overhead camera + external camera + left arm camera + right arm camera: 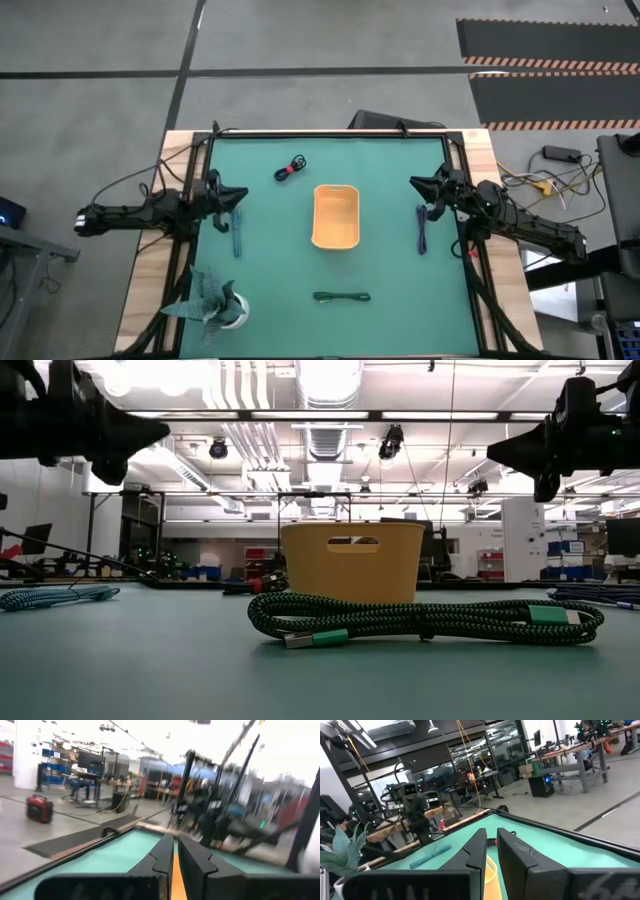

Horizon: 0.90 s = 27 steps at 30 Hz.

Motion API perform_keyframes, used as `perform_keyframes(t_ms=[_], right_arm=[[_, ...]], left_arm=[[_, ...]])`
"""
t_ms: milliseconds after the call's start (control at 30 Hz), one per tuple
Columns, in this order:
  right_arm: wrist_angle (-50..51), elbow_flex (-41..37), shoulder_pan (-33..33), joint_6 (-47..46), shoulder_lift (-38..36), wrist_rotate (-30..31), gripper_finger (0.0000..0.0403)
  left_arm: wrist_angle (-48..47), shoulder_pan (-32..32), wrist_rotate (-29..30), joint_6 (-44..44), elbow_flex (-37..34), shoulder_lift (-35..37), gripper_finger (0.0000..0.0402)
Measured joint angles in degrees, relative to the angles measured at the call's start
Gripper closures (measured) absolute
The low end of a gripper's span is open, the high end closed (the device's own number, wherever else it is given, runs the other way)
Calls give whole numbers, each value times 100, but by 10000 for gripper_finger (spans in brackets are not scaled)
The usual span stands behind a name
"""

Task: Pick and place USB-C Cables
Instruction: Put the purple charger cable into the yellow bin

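Note:
The orange tray (335, 217) stands mid-table. Four cable bundles lie flat around it: red-and-black (290, 169) toward the far edge, light blue (237, 236) to its left, purple (422, 230) to its right, and dark green (341, 296) toward the near edge, which is closest in the low view (425, 620). My left gripper (240, 196) hovers raised just beyond the light blue cable. Its fingers are shut (173, 837) and hold nothing. My right gripper (415, 183) hovers above the far end of the purple cable, also shut (491, 831) and holding nothing.
A teal folded-paper plant (215, 303) in a white pot stands at the near left corner. Black wires trail along both sides of the mat behind the arms. Bare green mat lies between the tray and each cable.

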<state>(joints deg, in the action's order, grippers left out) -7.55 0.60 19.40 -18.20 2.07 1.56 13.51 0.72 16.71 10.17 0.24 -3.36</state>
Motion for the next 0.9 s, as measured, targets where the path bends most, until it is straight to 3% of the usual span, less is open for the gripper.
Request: perform_keyframes(t_ms=[200, 400, 600, 900], right_arm=[[-15, 0, 0, 16, 0, 2, 367], [-87, 0, -12, -481, 0, -88, 367], [-585, -1, -317, -471, 2, -199, 367], [-1354, -1, -966, -114, 44, 99, 367]], left_arm=[[525, -1, 0, 1053, 31, 0, 389], [1215, 1, 0, 1055, 38, 0, 389], [1230, -5, -327, 1821, 38, -55, 389], [2133, -5, -575, 1766, 43, -317, 389]])
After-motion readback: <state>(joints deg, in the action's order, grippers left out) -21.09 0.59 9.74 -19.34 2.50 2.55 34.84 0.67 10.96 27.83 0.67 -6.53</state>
